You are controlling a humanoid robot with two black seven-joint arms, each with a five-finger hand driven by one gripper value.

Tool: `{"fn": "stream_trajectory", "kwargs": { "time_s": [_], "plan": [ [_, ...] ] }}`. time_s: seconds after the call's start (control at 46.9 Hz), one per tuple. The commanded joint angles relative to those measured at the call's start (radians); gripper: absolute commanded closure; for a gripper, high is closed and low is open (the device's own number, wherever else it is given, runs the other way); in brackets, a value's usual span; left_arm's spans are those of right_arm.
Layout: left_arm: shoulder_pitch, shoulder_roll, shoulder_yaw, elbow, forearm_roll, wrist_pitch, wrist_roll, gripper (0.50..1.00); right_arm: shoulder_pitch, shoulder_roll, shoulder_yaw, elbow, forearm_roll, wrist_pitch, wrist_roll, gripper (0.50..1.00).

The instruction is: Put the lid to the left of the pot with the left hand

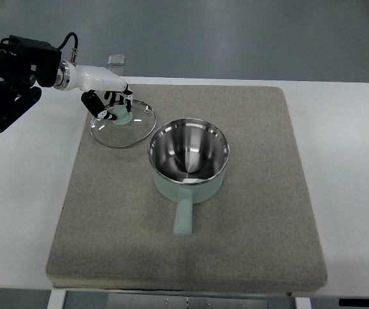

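Pot (189, 158) empty, uncovered; lid (123, 123) beside it, left hand (110, 100) over knob.

The left hand (110, 102) reaches in from the upper left, its dark fingers (121, 100) curled down over the green knob (125, 118) of a glass lid (123, 122). The lid lies directly under the hand on a grey mat (248, 212). Down and to the right of the hand, just beside the lid's rim, stands an open green pot (189, 156), its handle (183, 217) pointing away from the hand toward the near edge. The mat rests on a white table (351, 180).
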Motion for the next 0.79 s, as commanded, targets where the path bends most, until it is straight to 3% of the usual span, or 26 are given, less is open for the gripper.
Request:
{"fn": "stream_trajectory", "kwargs": {
  "time_s": [0.0, 0.043, 0.085, 0.149, 0.213, 0.363, 0.533, 0.704, 0.768],
  "plan": [
    [0.001, -0.001, 0.000, 0.000, 0.000, 0.003, 0.000, 1.000, 0.000, 0.000, 0.000, 0.000, 0.000, 0.000, 0.000, 0.579],
    [0.001, -0.001, -0.002, 0.000, -0.002, 0.017, 0.000, 1.000, 0.000, 0.000, 0.000, 0.000, 0.000, 0.000, 0.000, 0.579],
    [0.003, -0.001, 0.000, 0.000, -0.002, 0.054, 0.000, 0.911, 0.000, 0.000, 0.000, 0.000, 0.000, 0.000, 0.000, 0.579],
    [0.006, -0.001, 0.005, -0.003, 0.000, 0.100, 0.000, 0.881, 0.000, 0.000, 0.000, 0.000, 0.000, 0.000, 0.000, 0.579],
    [0.006, -0.005, 0.006, -0.003, 0.000, 0.106, 0.000, 0.817, 0.001, 0.000, 0.000, 0.000, 0.000, 0.000, 0.000, 0.579],
    [0.006, -0.007, 0.011, -0.003, 0.000, 0.104, 0.000, 0.797, 0.000, 0.000, 0.000, 0.000, 0.000, 0.000, 0.000, 0.579],
    [0.007, -0.007, 0.021, -0.003, 0.000, 0.111, 0.000, 0.737, 0.000, 0.000, 0.000, 0.000, 0.000, 0.001, 0.000, 0.579],
    [0.010, -0.007, 0.018, -0.002, -0.005, 0.112, 0.000, 0.724, 0.000, 0.000, 0.000, 0.000, 0.000, 0.001, 0.000, 0.579],
    [0.010, -0.007, 0.003, -0.002, -0.009, 0.118, 0.000, 0.680, 0.000, 0.000, 0.000, 0.000, 0.000, 0.001, 0.000, 0.579]
  ]
}}
